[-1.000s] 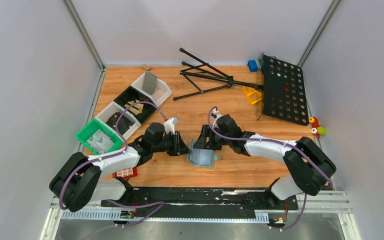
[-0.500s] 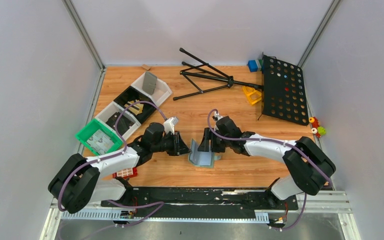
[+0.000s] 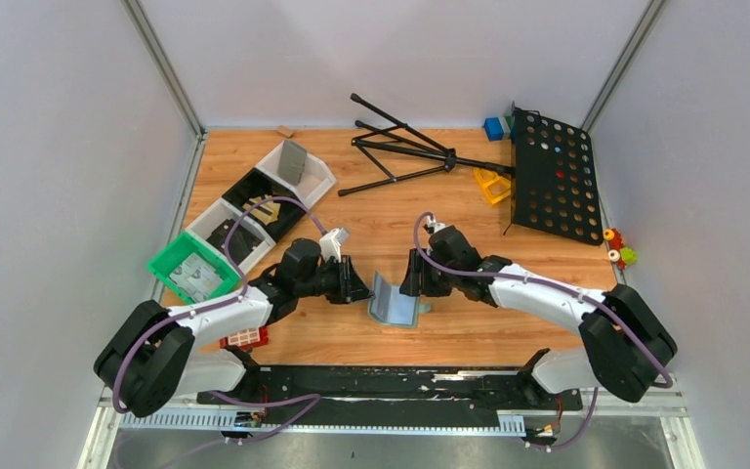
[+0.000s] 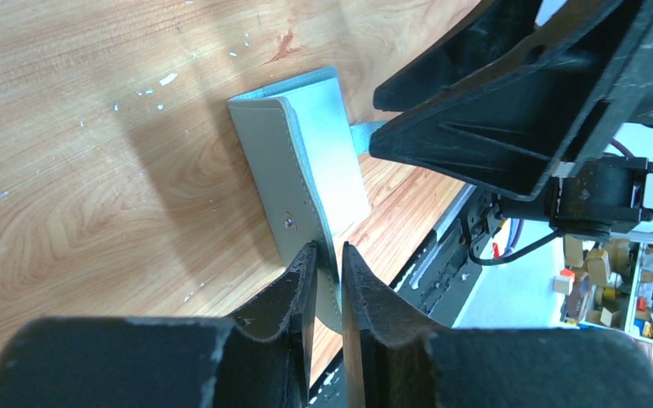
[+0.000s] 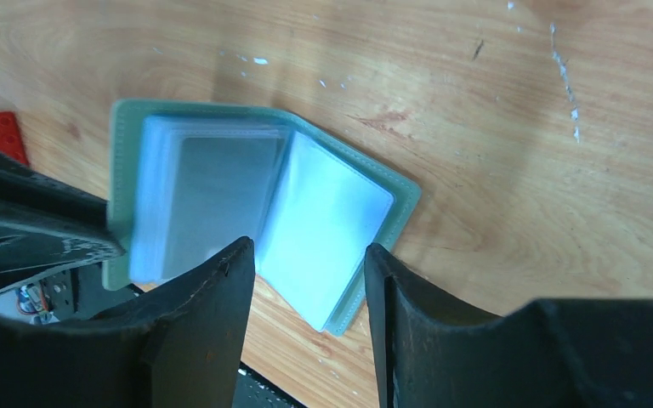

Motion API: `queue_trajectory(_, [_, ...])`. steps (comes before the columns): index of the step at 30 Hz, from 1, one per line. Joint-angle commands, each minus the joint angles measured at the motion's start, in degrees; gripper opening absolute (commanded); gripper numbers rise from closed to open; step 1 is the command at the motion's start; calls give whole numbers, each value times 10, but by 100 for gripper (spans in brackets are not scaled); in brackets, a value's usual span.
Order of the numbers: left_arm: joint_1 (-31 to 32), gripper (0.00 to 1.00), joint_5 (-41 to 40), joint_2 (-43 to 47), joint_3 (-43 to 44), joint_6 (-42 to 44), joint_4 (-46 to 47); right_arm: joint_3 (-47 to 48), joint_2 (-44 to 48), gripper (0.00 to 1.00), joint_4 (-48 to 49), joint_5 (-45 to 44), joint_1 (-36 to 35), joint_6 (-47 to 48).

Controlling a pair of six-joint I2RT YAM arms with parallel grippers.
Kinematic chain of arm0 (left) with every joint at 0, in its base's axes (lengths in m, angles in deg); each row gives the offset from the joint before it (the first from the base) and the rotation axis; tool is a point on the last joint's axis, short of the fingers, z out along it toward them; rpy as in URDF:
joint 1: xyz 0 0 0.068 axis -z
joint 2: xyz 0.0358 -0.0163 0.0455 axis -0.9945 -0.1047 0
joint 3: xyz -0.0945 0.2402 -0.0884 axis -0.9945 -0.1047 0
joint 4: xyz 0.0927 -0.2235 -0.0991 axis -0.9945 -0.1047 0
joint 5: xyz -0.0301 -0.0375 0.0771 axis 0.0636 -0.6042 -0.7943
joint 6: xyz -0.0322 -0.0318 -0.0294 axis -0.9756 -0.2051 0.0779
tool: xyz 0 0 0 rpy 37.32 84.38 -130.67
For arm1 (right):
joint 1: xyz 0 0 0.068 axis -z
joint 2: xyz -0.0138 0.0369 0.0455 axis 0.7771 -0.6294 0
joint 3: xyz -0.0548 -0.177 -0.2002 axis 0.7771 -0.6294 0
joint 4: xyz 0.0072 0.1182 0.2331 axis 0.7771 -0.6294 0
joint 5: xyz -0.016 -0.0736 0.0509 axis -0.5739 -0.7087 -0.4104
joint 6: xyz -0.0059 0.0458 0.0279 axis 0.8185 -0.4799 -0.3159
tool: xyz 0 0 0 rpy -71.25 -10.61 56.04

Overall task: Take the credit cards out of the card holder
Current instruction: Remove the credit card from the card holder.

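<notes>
The grey-blue card holder (image 3: 395,311) lies open in an L on the wood, one half flat and the other half standing upright. My left gripper (image 4: 327,263) is shut on the edge of the upright half (image 4: 293,161). In the right wrist view its pale translucent sleeves (image 5: 327,229) face me. A grey credit card (image 5: 217,191) shows through the left sleeve. My right gripper (image 5: 308,246) hovers just right of the holder, open with nothing between its fingers. In the top view it (image 3: 412,283) sits beside the holder's flat half.
A green tray (image 3: 168,262) with a pale flat item stands left, next to white bins (image 3: 254,200). A red block (image 3: 244,338) lies by the left arm. A black folding stand (image 3: 400,151) and a black perforated board (image 3: 555,176) are at the back.
My right gripper has drawn back to the right, off the card holder, and its jaws have narrowed. The left gripper keeps its hold, and the held half now stands more upright.
</notes>
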Motion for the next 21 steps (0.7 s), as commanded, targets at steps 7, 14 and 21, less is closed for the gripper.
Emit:
queue_trajectory(7, [3, 30, -6, -5, 27, 12, 5, 15, 32, 39, 23, 25, -4, 8])
queue_trajectory(14, [3, 46, -16, -35, 33, 17, -10, -6, -40, 16, 88, 74, -4, -8])
queue_trajectory(21, [3, 44, -7, -72, 36, 16, 4, -10, -91, 6, 114, 101, -4, -8])
